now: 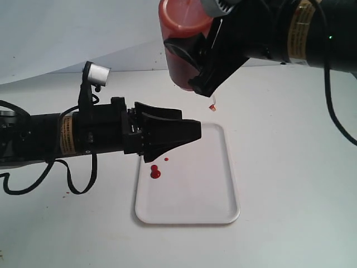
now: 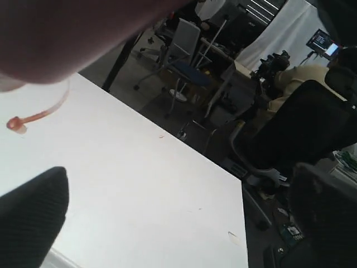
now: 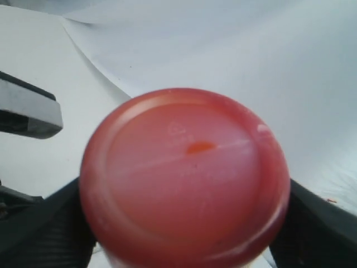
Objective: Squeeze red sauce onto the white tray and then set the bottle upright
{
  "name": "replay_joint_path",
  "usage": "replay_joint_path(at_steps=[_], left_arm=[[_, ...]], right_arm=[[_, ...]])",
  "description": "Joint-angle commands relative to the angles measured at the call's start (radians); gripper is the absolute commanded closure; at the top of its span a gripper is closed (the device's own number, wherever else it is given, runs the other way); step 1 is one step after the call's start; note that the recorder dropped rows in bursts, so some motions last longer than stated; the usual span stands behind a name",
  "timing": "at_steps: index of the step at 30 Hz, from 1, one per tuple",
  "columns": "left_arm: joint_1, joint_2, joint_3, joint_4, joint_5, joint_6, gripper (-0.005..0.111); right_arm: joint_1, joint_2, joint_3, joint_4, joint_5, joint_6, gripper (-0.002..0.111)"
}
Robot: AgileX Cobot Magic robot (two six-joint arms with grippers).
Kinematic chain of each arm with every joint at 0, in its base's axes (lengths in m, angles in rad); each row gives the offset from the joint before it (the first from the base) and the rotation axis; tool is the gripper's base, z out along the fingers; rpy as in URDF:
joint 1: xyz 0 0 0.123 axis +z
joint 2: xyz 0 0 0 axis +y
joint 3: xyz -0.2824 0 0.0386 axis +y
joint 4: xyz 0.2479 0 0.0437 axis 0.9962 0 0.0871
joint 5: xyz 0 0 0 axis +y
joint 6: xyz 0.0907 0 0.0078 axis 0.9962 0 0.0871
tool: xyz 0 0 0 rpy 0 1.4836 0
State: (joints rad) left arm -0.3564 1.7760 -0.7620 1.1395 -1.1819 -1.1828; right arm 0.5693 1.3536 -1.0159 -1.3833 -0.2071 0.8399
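Overhead, the bottle (image 1: 179,33) hangs inverted, clamped between the right fingers (image 1: 218,54).

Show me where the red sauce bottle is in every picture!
Exterior view: the bottle is top centre, upside down in the right gripper.
Left wrist view: probably the dark blur at the top left; too blurred to be sure.
Right wrist view: its round base fills the middle.
Shared landmark: the orange strap dangling under it, seen in the exterior and left wrist views.
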Motion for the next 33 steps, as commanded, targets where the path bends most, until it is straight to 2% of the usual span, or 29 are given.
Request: replay_joint_path(at_steps=[1,10,13,15,17,21,23,29,33], left_arm=[[-0.004,-0.003,0.005,0.022,-0.019,0.004,0.002],[-0.004,-0.003,0.068,-0.036,-0.039,-0.011,0.002],[-0.004,-0.005,0.088,-0.073,-0.039,0.066,0.002],[-0.004,-0.005,0.088,-0.054,-0.033,0.194,0.002],[-0.004,-0.005,0.088,-0.102,0.042,0.345,0.002],[-0.004,-0.005,0.088,-0.303,0.087,0.627,0.002],[-0.004,-0.005,0.072,-0.379,0.037,0.776,0.002],[-0.004,-0.005,-0.042,-0.277,0.001,0.755,0.002],[-0.004,-0.005,-0.074,-0.256,-0.005,0.71,0.002]], right_arm=[[-0.001,-0.057,-0.009,0.008,-0.018,0.007,0.108],[-0.001,-0.084,-0.009,0.008,-0.05,0.058,0.108],[-0.001,-0.084,-0.009,0.008,-0.055,0.075,0.108],[-0.001,-0.084,-0.009,0.008,-0.055,0.081,0.108],[-0.001,-0.084,-0.009,0.008,-0.055,0.086,0.108],[-0.001,-0.081,-0.009,0.008,-0.055,0.092,0.108],[-0.001,-0.079,-0.009,0.008,-0.055,0.097,0.108],[-0.001,-0.079,-0.009,0.008,-0.055,0.109,0.108],[-0.001,-0.079,-0.009,0.008,-0.067,0.129,0.108]])
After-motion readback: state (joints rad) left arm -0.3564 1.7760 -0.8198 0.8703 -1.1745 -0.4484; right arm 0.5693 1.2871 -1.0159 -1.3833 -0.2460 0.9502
